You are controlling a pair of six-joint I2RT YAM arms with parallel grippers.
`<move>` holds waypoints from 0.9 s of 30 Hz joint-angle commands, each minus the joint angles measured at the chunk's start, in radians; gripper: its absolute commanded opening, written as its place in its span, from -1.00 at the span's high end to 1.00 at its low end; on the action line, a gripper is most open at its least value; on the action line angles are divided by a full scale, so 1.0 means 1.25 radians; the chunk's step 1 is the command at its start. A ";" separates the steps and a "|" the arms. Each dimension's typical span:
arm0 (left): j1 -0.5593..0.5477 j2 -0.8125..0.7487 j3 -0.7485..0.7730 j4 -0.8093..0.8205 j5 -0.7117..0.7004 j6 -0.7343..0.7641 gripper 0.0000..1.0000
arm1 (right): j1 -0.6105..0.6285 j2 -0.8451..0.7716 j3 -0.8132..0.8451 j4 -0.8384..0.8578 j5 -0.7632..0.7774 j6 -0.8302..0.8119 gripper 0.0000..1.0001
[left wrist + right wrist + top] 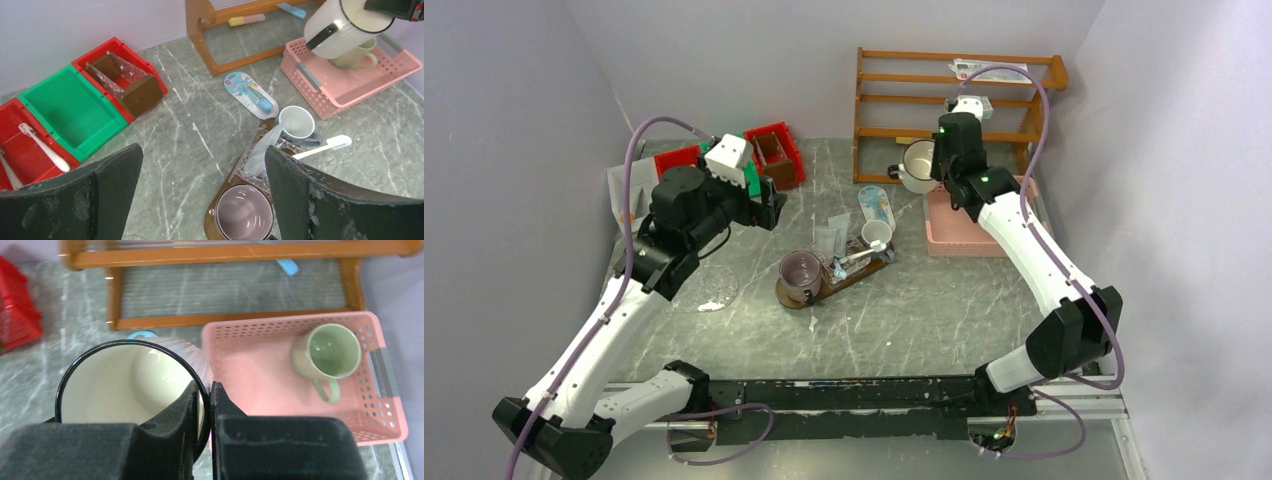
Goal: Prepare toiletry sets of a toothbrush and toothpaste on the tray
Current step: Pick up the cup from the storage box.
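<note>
right claw [210, 390] clamped on white ribbed mug [125, 385] rim, pink plastic basket [250, 360] holds green mug [332, 350], left claw [202, 170] apart, purple mug [243, 217] on brown oval tray [786, 299]

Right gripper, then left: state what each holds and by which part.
The right gripper pinches the white mug by its black rim, one finger inside, one outside. The left gripper stands open and holds nothing.
</note>
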 commanded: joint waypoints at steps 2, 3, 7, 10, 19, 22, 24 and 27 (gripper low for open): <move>0.004 0.046 0.077 -0.065 0.062 -0.032 -0.94 | 0.093 -0.053 0.068 0.036 -0.008 -0.046 1.00; 0.004 0.054 0.083 -0.065 0.063 -0.037 -0.93 | 0.108 -0.053 0.073 0.039 -0.013 -0.052 1.00; 0.004 0.082 0.108 -0.059 0.087 -0.053 -0.89 | 0.165 -0.048 0.094 0.050 -0.037 -0.076 1.00; 0.004 0.094 0.121 -0.044 0.097 -0.067 -0.89 | 0.209 -0.042 0.107 0.070 -0.043 -0.089 1.00; 0.002 0.148 0.177 -0.040 0.113 -0.072 -0.86 | 0.330 0.024 0.137 0.129 -0.038 -0.076 1.00; -0.001 0.162 0.193 -0.041 0.105 -0.065 -0.79 | 0.363 0.060 0.167 0.127 -0.023 -0.073 1.00; -0.004 0.167 0.197 -0.039 0.091 -0.059 -0.74 | 0.380 0.081 0.187 0.126 -0.015 -0.073 1.00; -0.010 0.178 0.208 -0.049 0.074 -0.040 -0.63 | 0.402 0.113 0.216 0.120 0.002 -0.071 1.00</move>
